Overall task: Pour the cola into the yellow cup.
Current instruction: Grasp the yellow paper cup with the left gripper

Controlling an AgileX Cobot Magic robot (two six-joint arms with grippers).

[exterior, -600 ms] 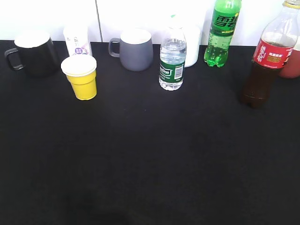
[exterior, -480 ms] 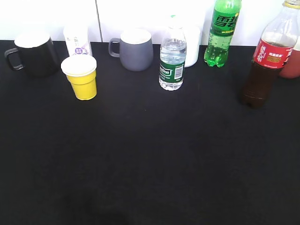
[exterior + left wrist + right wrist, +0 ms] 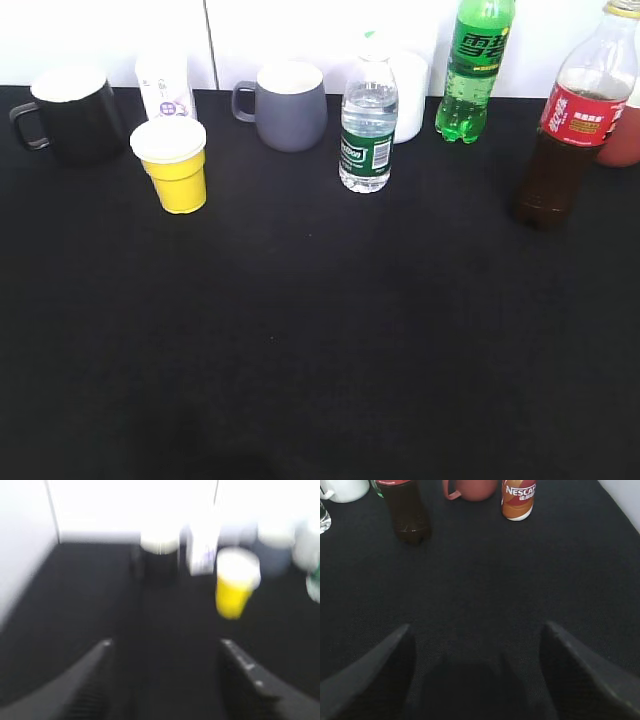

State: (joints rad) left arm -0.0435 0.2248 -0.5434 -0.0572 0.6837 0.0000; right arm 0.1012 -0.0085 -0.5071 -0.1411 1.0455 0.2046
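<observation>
the left gripper (image 3: 162,680) hangs with its 2 dark fingers (image 3: 90,685) spread wide apart and nothing between them. ahead of it and a little to its right stands the small tapered yellow cup (image 3: 234,587) with the white rim, upright on the black table (image 3: 75,605); a black handled mug (image 3: 159,555) and a white carton (image 3: 202,550) stand just beyond the cup.

the right gripper (image 3: 475,680) is likewise parted and empty. the cola (image 3: 409,510), dark brown liquid in a tall clear plastic bottle with a red label, stands ahead of it and off to its left, well apart from its fingers. a red mug (image 3: 472,487) and a small brown nescafe bottle (image 3: 518,500) stand further ahead.

nothing is grasped yet, so i judge the task barely begun. the bottle is tall and narrow; a finger arriving off-centre could knock it over. i cannot tell whether it is capped. the light cup may slide or tip under a hard stream, and the bottle must travel far across the table.
</observation>
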